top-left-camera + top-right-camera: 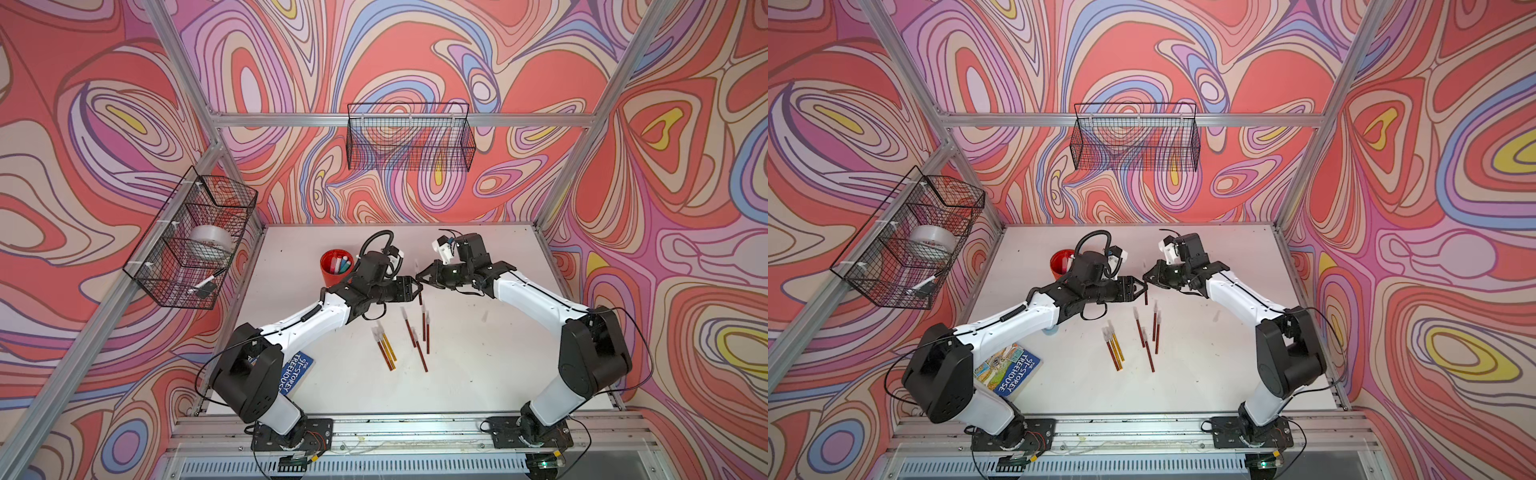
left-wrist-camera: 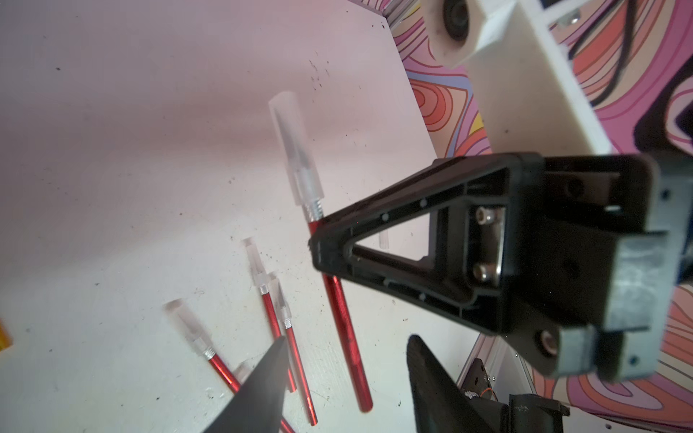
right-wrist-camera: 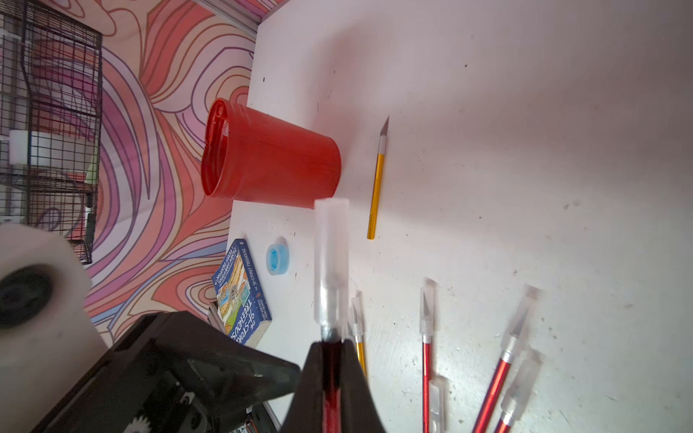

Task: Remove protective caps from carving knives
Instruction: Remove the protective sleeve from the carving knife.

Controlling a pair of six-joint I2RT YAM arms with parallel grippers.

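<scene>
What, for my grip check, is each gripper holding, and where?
Right gripper grips a red knife by its handle, below the cap; left gripper, open, holds nothing.

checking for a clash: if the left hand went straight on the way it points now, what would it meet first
Most likely the red handle of the carving knife that the right hand holds, on its free end away from the protective cap. Depth is unclear, so it might pass beside it.

The table's [image 1: 511,365] right side and rear strip lie bare, with room to pass. Mid-table, capped carving knives [image 1: 408,326] lie scattered. The red marker cup [image 1: 336,266] stands rear left, and a book [image 1: 1011,372] lies front left, partly under the left arm [image 1: 1000,328].
</scene>
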